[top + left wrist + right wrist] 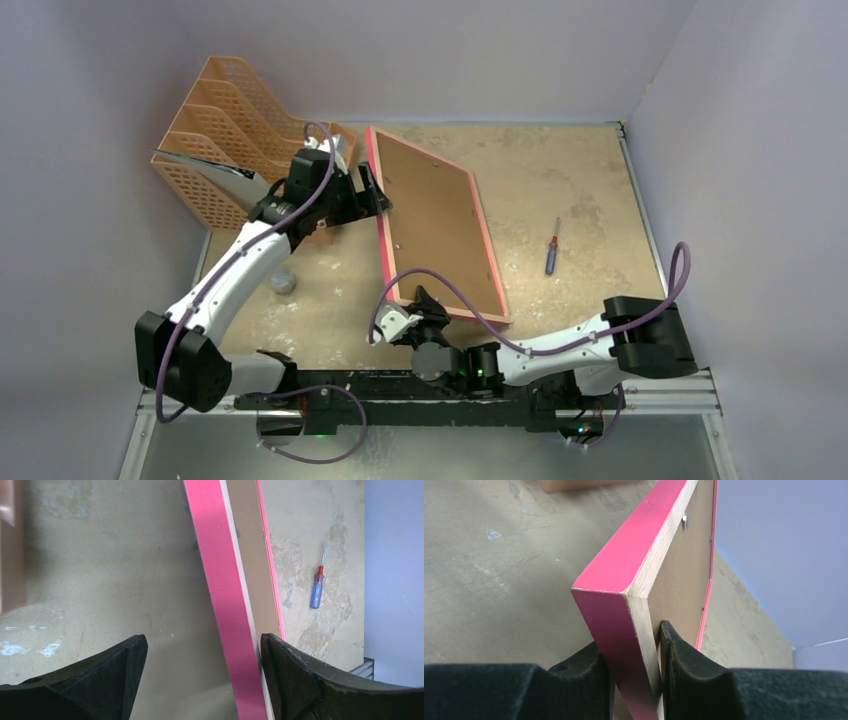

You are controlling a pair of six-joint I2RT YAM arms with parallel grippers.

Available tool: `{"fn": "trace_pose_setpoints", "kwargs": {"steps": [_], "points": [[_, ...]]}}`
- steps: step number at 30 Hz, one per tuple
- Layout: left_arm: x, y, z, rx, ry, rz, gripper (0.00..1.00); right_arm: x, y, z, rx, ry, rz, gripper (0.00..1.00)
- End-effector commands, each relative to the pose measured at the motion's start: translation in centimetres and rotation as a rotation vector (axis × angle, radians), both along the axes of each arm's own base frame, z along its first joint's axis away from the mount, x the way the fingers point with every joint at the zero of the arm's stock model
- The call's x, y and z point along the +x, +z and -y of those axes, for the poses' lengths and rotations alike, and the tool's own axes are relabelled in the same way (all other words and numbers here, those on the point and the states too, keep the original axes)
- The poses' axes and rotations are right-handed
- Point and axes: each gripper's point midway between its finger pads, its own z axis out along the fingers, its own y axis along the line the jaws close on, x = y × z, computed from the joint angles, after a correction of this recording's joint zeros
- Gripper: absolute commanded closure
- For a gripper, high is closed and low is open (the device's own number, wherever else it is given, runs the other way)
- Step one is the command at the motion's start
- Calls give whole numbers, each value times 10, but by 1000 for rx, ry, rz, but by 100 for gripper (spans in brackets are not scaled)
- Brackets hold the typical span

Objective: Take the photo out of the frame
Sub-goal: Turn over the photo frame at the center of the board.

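Observation:
The pink-red frame [440, 220] stands tilted on its right long edge, its brown fibreboard back facing up and right. The photo is hidden behind the backing. My right gripper [420, 305] is shut on the frame's near left corner; in the right wrist view [634, 640] the fingers clamp the pink rim [634, 565] and the back. My left gripper [375, 195] is open at the raised left rim about midway along it. In the left wrist view [202, 640] the pink rim [225, 580] passes between the fingers, and the right finger [290, 675] touches it.
An orange mesh file rack [215, 140] stands at the back left, close behind my left arm. A red-and-blue screwdriver [551, 252] lies on the table right of the frame, also in the left wrist view [316, 582]. A small grey object [283, 282] lies by the left arm.

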Motion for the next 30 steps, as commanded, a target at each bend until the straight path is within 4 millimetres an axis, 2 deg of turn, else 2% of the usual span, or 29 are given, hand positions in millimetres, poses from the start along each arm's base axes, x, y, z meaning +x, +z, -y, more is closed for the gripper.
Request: {"fn": "trace_pose_setpoints", "kwargs": {"steps": [1, 4, 8, 10, 12, 15, 18, 20, 25, 30], "points": [[6, 66, -16, -35, 72, 211, 13, -3, 31, -18, 444, -38, -166, 100], [-1, 102, -7, -117, 25, 311, 10, -3, 28, -17, 477, -57, -194, 100], [-11, 137, 2, -204, -26, 393, 9, -3, 25, -14, 509, -97, -215, 100], [-14, 147, -3, -205, -5, 425, 9, -3, 28, -13, 534, -105, -227, 100], [-14, 151, -17, -175, 64, 445, 9, -5, 32, -15, 572, -98, -253, 100], [-12, 142, -48, -104, 225, 427, 9, -7, 41, -16, 641, -81, -288, 100], [-16, 121, -76, -39, 375, 378, 9, -9, 50, -16, 702, -70, -316, 100], [-19, 106, -87, -11, 432, 343, 9, -10, 56, -14, 749, -68, -331, 100], [-22, 75, -85, 21, 413, 279, 9, -12, 78, -7, 859, -30, -355, 100], [-23, 61, -80, 27, 383, 257, 9, -14, 100, 5, 974, 1, -376, 100]]}}
